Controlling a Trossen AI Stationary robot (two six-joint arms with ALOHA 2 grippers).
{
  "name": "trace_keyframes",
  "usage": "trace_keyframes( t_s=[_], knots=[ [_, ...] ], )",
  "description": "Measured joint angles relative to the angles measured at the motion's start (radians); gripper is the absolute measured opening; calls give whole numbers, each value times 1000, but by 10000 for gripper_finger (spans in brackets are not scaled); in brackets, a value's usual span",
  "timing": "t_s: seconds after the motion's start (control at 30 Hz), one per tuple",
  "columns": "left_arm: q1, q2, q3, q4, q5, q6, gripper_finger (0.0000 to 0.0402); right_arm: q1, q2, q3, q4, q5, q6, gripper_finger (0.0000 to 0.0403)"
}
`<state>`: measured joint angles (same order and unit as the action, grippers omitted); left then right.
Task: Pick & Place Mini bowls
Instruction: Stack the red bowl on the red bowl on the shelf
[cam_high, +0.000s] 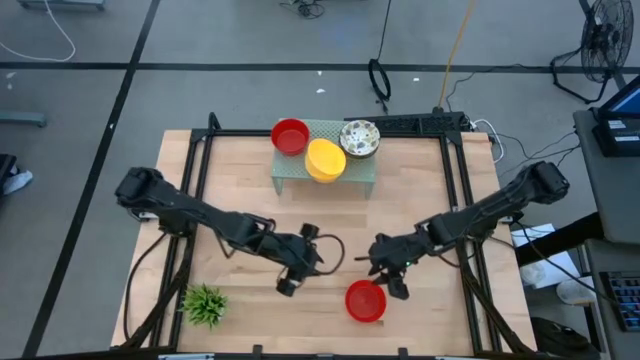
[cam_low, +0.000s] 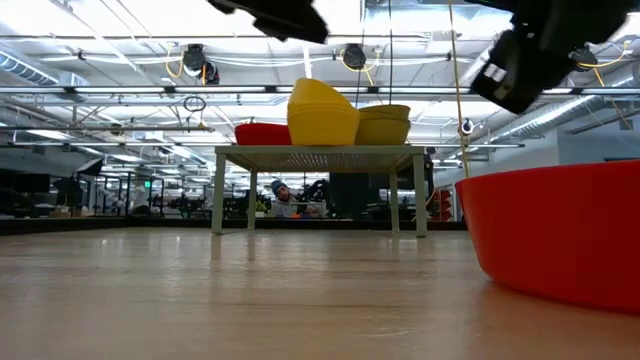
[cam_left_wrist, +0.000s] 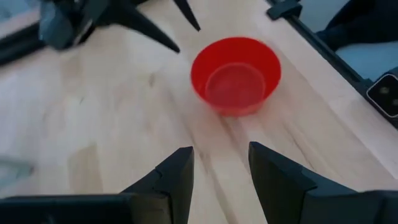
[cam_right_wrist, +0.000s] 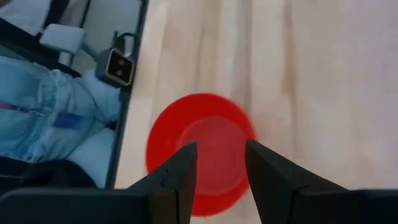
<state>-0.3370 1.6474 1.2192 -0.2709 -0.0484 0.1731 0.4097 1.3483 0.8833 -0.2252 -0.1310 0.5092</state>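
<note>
One red mini bowl (cam_high: 366, 301) stands upright on the table near its near edge, right of the middle; it also shows in the low view (cam_low: 560, 235). My right gripper (cam_right_wrist: 221, 160) is open and hovers just above this bowl (cam_right_wrist: 202, 134), with its fingers clear of the rim. My left gripper (cam_left_wrist: 221, 163) is open too, to the bowl's left, facing it (cam_left_wrist: 236, 74) from a short way off. On the pale green mesh stand (cam_high: 300, 178) rest a red bowl (cam_high: 290, 135), a yellow bowl (cam_high: 325, 160) and a speckled whitish bowl (cam_high: 359, 139).
A small green spiky plant (cam_high: 204, 303) sits at the near left corner. Black frame rails (cam_high: 455, 200) run along the table's left and right sides. Bare wood lies between the stand and the grippers. A person in blue (cam_right_wrist: 43, 118) is beyond the near edge.
</note>
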Motion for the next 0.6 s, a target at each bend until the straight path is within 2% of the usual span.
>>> trace_keyframes(
  t_s=[0.2, 0.37, 0.6],
  knots=[
    [-2, 137, 0, 188, 75, 87, 159, 49, 0, -89, 220, 5, 15, 123],
    [-18, 239, -1, 331, 142, 152, 174, 83, 0, -97, 273, 4, 39, 123],
    [-58, 270, -1, 398, 121, 216, 224, 133, 0, -97, 274, 9, 63, 123]
  ],
)
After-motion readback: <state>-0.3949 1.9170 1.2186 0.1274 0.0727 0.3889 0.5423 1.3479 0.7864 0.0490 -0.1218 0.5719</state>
